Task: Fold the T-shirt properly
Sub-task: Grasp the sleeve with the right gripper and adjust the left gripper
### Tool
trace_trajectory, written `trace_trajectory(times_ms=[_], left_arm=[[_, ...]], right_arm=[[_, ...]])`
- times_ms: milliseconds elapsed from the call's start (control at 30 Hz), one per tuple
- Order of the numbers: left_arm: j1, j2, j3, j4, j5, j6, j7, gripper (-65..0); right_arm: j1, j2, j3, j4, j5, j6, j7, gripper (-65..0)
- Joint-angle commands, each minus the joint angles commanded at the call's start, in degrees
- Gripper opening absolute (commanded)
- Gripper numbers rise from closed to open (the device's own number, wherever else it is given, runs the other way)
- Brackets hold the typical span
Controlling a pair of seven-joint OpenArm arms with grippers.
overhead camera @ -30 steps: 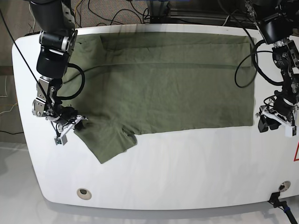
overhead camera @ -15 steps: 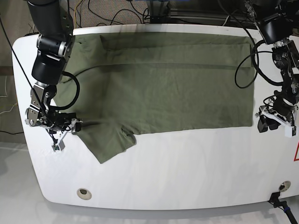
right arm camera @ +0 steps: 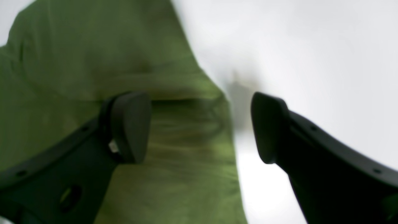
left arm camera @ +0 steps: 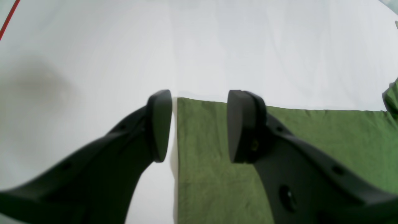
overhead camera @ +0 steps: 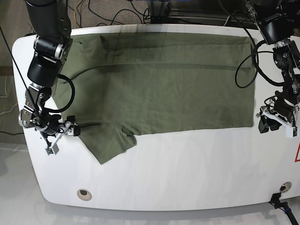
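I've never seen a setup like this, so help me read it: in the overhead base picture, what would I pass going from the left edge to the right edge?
Right claw → T-shirt → left claw, all on the white table.

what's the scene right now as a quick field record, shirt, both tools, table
shirt: T-shirt spread flat, one sleeve sticking out toward the near edge
left tool: left tool open, straddling the shirt's corner edge
right tool: right tool open, straddling the sleeve's edge, view blurred
grasp: neither tool closed on cloth
table: white table
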Motion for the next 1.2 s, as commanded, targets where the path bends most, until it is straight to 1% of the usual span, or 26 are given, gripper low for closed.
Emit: trace_trajectory(times_ms=[67,167,300,367,400,433,533,633,667,700,900,967,1100,1200], left_arm=[[0.0,0.0,0.0,0.0,0.0,0.0,0.0,-37.9],[0.1,0.0,0.0,0.0,0.0,0.0,0.0,-37.9],[0.3,-0.6,0.0,0.0,0.0,0.0,0.0,-37.9],[0.3,-0.6,0.0,0.0,0.0,0.0,0.0,-37.9],[0.3,-0.6,0.0,0.0,0.0,0.0,0.0,-37.9],[0.4,-0.6,0.0,0.0,0.0,0.0,0.0,-37.9],[0.4,-0.6,0.0,0.0,0.0,0.0,0.0,-37.9],[0.4,-0.6,0.0,0.1,0.0,0.0,0.0,-37.9],[0.4,-0.6,0.0,0.1,0.0,0.0,0.0,-37.9],[0.4,-0.6,0.0,0.1,0.0,0.0,0.0,-37.9],[0.4,-0.6,0.0,0.1,0.0,0.0,0.0,-37.9],[0.4,-0.6,0.0,0.1,0.0,0.0,0.0,-37.9],[0.4,-0.6,0.0,0.1,0.0,0.0,0.0,-37.9],[0.4,-0.6,0.0,0.1,0.0,0.0,0.0,-37.9]], right_arm=[[-0.1,0.0,0.7,0.0,0.0,0.00,0.1,-16.6],[-0.4,-0.3,4.7,0.0,-0.4,0.00,0.1,-16.6],[-1.3,-0.4,5.2,0.0,-0.2,-0.13,0.4,-16.6],[-2.3,-0.4,5.2,0.0,0.0,-1.71,1.6,-16.6],[-2.8,-0.4,5.2,0.0,0.0,-2.15,2.4,-16.6],[-3.1,-0.4,5.2,0.0,0.0,-2.24,3.2,-16.6],[-3.8,-0.4,5.2,-1.9,0.1,-2.24,4.1,-16.6],[-4.0,-0.1,8.1,-5.7,1.6,-2.33,6.2,-16.6],[-4.0,0.0,8.2,-6.8,1.7,-2.33,6.6,-16.6],[-4.0,0.0,8.2,-7.5,1.8,-2.07,6.6,-16.6],[-4.0,-0.4,8.1,-7.5,1.9,-1.89,6.2,-16.6],[-4.0,-1.8,8.0,-7.5,1.9,-1.89,6.2,-16.6],[-4.0,-2.5,8.0,-7.5,1.9,-1.89,6.1,-16.6],[-4.0,-4.3,7.9,-7.4,1.7,-1.89,5.0,-16.6]])
